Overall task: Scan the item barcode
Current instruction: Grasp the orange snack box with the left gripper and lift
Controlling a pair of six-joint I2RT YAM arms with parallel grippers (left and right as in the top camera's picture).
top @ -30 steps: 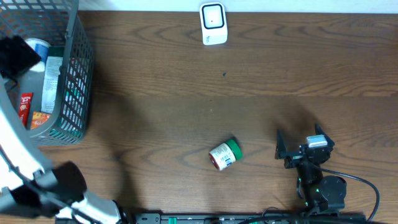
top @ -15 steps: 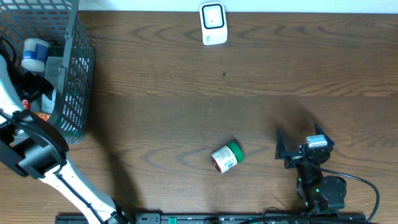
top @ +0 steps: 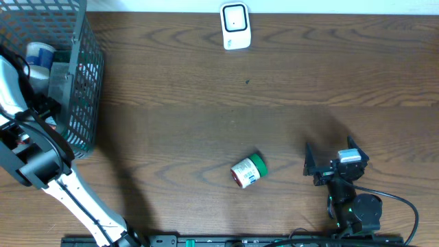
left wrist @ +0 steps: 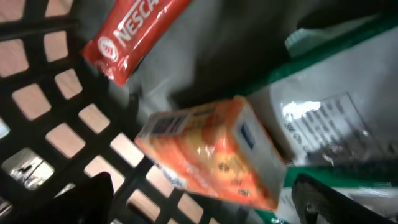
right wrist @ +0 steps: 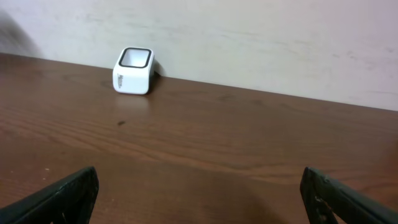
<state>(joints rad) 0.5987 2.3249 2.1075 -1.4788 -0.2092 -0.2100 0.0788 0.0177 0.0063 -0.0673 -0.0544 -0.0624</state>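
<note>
The left arm (top: 34,158) has swung lower into the grey mesh basket (top: 86,75) at the table's left edge. The left gripper (left wrist: 211,208) stands wide, empty, over an orange carton (left wrist: 211,158). On the dark wood-grain table (top: 171,103), a white barcode scanner (top: 235,26) stands by the pale wall (right wrist: 249,43), and a green-lidded jar (top: 247,170) lies on its side. The right gripper (right wrist: 199,202) is spread, empty.

Dark wood-grain counter (top: 288,89). Carries a grey mesh basket (top: 88,75) at the left edge, toward the far side. Holds a small white scanner (top: 235,26) at the far edge, near the middle, upright just before the pale wall. Bears a little jar (top: 247,171) with a green cap, on its side, toward the near edge, well apart from both.
</note>
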